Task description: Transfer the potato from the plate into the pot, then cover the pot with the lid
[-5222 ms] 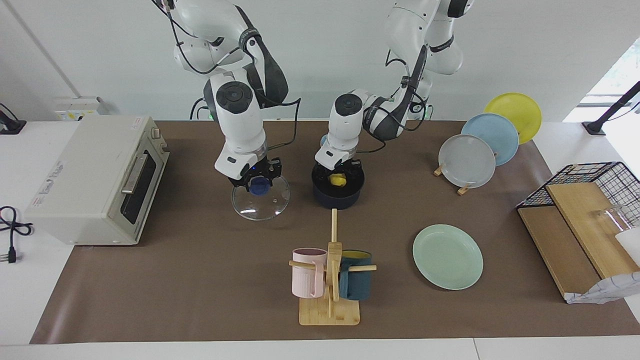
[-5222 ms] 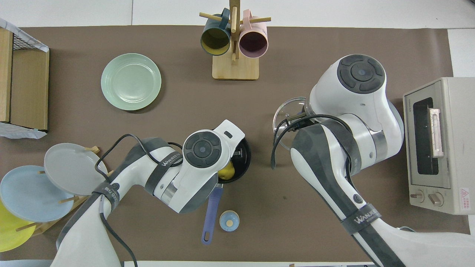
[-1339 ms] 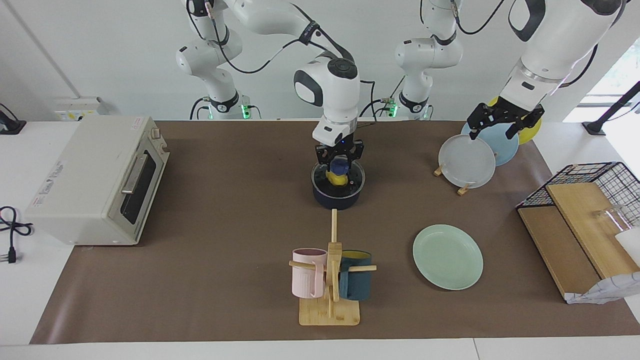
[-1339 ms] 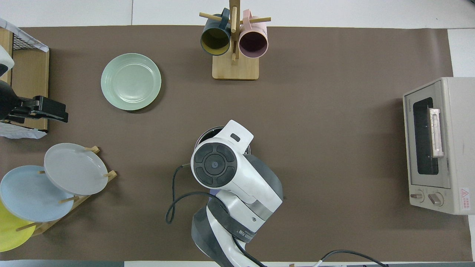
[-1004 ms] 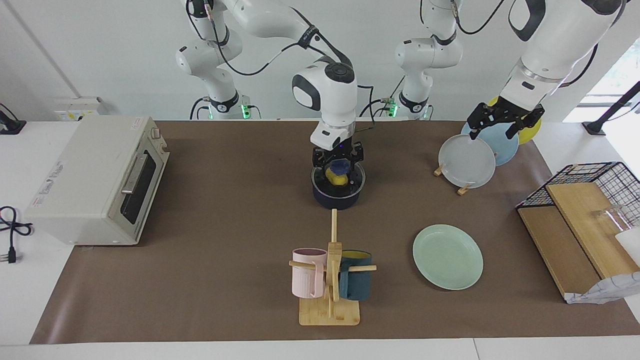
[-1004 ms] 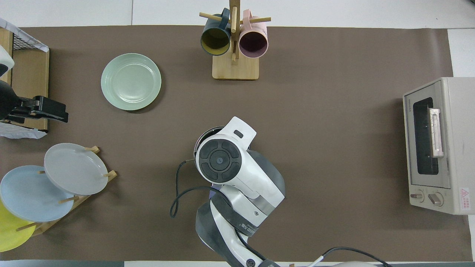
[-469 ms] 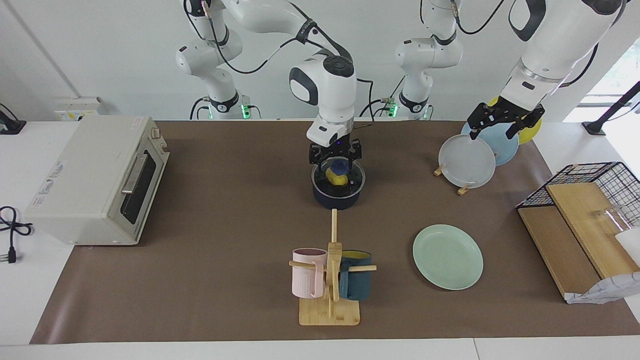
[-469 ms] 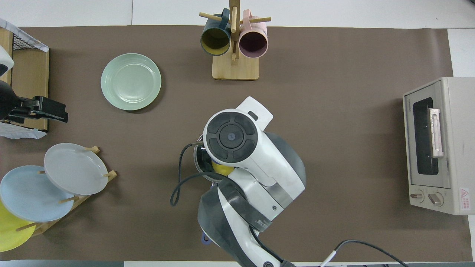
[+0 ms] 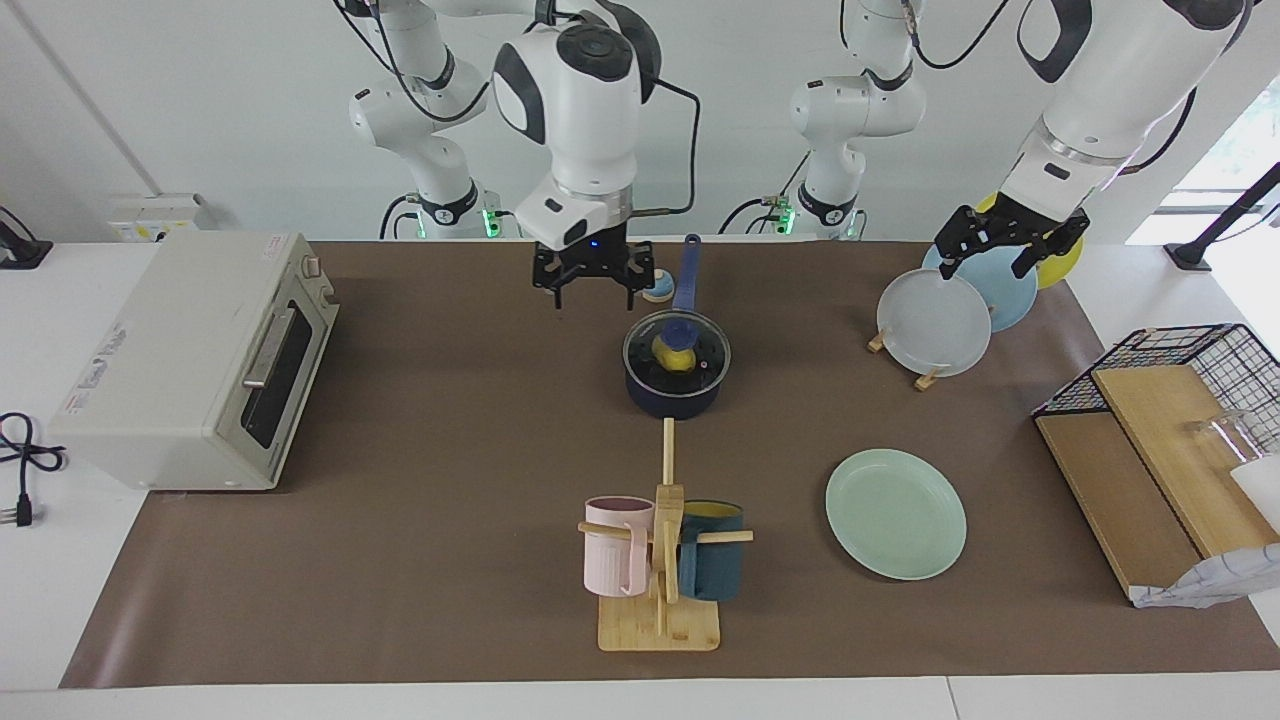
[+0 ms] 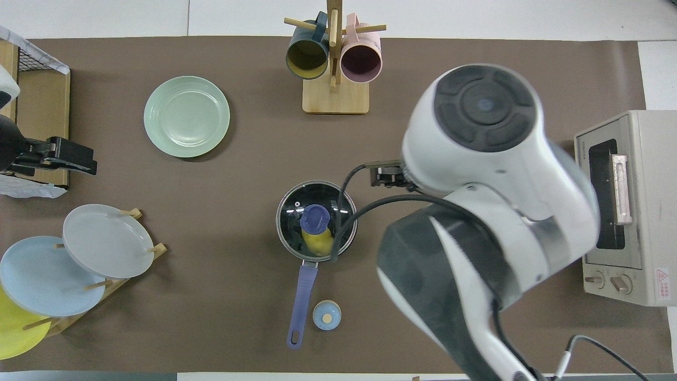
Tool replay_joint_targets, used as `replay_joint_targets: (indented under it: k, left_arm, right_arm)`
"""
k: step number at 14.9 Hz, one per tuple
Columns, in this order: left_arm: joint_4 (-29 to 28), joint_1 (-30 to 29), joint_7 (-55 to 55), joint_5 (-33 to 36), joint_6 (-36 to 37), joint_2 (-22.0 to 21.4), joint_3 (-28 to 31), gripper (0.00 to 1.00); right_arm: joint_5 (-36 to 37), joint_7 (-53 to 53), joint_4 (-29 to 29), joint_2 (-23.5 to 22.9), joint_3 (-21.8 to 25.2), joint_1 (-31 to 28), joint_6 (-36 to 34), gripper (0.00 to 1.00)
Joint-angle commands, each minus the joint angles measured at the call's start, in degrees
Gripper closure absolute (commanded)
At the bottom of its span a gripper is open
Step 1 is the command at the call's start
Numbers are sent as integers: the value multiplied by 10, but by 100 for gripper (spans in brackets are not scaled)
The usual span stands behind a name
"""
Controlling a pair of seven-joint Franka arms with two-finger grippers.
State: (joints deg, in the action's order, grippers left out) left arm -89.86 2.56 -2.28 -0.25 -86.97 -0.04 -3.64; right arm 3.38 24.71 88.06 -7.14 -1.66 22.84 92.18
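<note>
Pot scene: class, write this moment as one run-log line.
potato: in pot | lid: on pot | plate: bare | both claws: open, raised

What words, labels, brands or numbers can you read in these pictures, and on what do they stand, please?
No text can be read with certainty.
Toaster oven: small print at its door's corner, too small to read.
Warning sticker by its knobs: a red triangle sign; wording too small.

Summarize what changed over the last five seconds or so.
The right gripper carried the lid onto the pot, let go and lifted off toward the toaster oven. The left gripper left the pot for the plate rack. The potato and plate stayed put.
</note>
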Motion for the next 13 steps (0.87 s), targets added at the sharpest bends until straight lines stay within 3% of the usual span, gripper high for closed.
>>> replay_joint_targets:
  k: [1,4,8,10,13]
  left_arm:
    - [-2,0,2,6,8,-7,1,0]
    - [-2,0,2,6,8,-7,1,0]
    - [-2,0,2,6,8,-7,1,0]
    - [-2,0,2,6,8,-7,1,0]
    - [-2,0,2,6,8,-7,1,0]
  right_arm:
    - [-5,-92,10,43,-7,-68,-52,0]
    - [-5,-146,10,74,-5,-103,-123,0]
    - [8,-166,14,99,-3,-111,-147,0]
    - [-4,-181,24,99,-4,-171,-118,0]
    - [-9,-267,39,99,-2,-202,-90,0]
